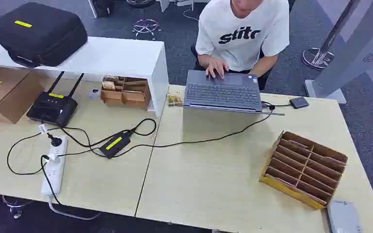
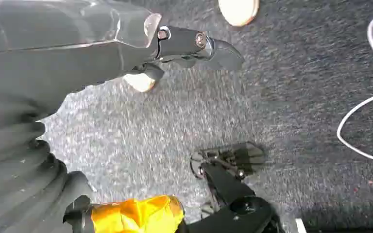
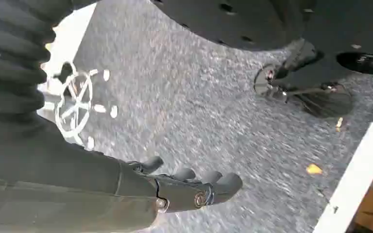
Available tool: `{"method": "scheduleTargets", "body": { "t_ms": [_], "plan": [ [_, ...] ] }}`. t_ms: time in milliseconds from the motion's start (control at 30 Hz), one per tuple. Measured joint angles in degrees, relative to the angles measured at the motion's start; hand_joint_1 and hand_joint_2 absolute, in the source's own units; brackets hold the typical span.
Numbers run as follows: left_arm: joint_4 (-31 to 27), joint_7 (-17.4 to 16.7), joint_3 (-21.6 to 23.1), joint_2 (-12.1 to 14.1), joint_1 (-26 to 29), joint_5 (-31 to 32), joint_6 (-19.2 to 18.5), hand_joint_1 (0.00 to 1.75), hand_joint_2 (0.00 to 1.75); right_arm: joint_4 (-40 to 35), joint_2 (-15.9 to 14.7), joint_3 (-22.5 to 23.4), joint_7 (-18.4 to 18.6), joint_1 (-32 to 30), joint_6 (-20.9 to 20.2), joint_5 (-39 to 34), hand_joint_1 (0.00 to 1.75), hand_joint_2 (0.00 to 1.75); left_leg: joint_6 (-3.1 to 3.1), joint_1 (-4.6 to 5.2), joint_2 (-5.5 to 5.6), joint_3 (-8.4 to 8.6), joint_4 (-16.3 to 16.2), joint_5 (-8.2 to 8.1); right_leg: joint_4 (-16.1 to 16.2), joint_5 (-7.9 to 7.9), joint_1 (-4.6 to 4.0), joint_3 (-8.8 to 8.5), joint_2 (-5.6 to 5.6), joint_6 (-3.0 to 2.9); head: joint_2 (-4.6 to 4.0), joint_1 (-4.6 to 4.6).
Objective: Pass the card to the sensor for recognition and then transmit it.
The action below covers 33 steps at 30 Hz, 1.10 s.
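Pale wood tabletop (image 1: pixel 213 184) spans the head view, made of two desks butted together. A cardboard slotted organiser (image 1: pixel 303 167) sits near the right edge; whether any card lies in its compartments cannot be told. Beside it, at the table's near right corner, lies a flat grey device (image 1: pixel 344 217). A person in a white shirt (image 1: pixel 243 31) sits at the far side with a hand on an open laptop (image 1: pixel 222 92). A small dark object (image 1: pixel 299 102) lies just right of the laptop, with a cable running to it. On the left desk: a black router (image 1: pixel 53 106), a white power strip (image 1: pixel 53 167), a black adapter with a yellow label (image 1: pixel 115 143), and a brown box (image 1: pixel 5 92).

Left hand (image 2: pixel 194 46) hangs over grey carpet, fingers extended, holding nothing. Right hand (image 3: pixel 194 187) likewise hangs over carpet, fingers loosely extended and slightly apart, empty.
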State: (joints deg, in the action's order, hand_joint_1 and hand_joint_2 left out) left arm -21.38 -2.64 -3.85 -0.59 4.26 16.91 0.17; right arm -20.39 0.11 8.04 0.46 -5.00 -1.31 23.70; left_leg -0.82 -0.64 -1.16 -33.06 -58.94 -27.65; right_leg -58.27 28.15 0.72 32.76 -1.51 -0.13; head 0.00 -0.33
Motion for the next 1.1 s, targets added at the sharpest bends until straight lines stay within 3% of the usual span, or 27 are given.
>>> {"method": "scheduleTargets", "body": {
  "t_ms": [333, 800, 833, 967, 1100],
  "plan": [
    [1.33, -1.84, -3.54, -0.31, -3.49, 12.1, -0.5, 0.0, 1.75, 2.17, 1.14, 6.52, 0.26, 4.1, -1.07, 17.22, 0.0, 1.75, 0.0, -0.02, -0.03, 0.13, 0.0, 0.0, 0.0, 0.0, -0.01, -0.01, 0.01, 0.0, 0.0, 0.0],
    [4.02, -5.71, -10.38, -1.36, -7.96, 27.97, 0.72, 0.0, 1.75, 6.01, 3.13, 15.92, 1.95, 5.03, -0.92, 40.8, 0.0, 1.75, 0.02, -0.01, -0.02, 0.11, 0.0, 0.04, -0.02, -0.01, -0.01, -0.13, -0.01, -0.01, 0.0, 0.02],
    [4.18, -6.19, -10.91, -1.46, -8.21, 28.82, 1.1, 0.0, 1.75, 6.19, 3.26, 16.58, 2.1, 5.21, -0.76, 42.07, 0.0, 0.0, 0.01, -0.01, -0.02, 0.11, 0.0, 0.04, -0.02, -0.01, -0.01, -0.13, 0.01, -0.01, 0.0, 0.0],
    [5.16, -7.94, -13.83, -2.01, -9.23, 32.49, 3.15, 0.0, 1.75, 7.24, 4.09, 21.08, 3.02, 5.88, 0.79, 46.46, 0.0, 0.0, 0.01, -0.02, -0.02, 0.1, 0.0, 0.04, -0.02, -0.02, -0.02, -0.13, 0.0, -0.02, 0.0, 0.02],
    [5.88, -8.5, -16.35, -2.25, -9.59, 33.56, 4.26, 0.0, 1.75, 7.52, 4.72, 27.66, 1.93, 6.58, 1.55, 44.78, 0.0, 0.0, 0.01, -0.02, -0.02, 0.1, 0.0, 0.04, -0.02, -0.01, -0.02, -0.13, 0.03, -0.02, 0.0, 0.0]
  ]
}}
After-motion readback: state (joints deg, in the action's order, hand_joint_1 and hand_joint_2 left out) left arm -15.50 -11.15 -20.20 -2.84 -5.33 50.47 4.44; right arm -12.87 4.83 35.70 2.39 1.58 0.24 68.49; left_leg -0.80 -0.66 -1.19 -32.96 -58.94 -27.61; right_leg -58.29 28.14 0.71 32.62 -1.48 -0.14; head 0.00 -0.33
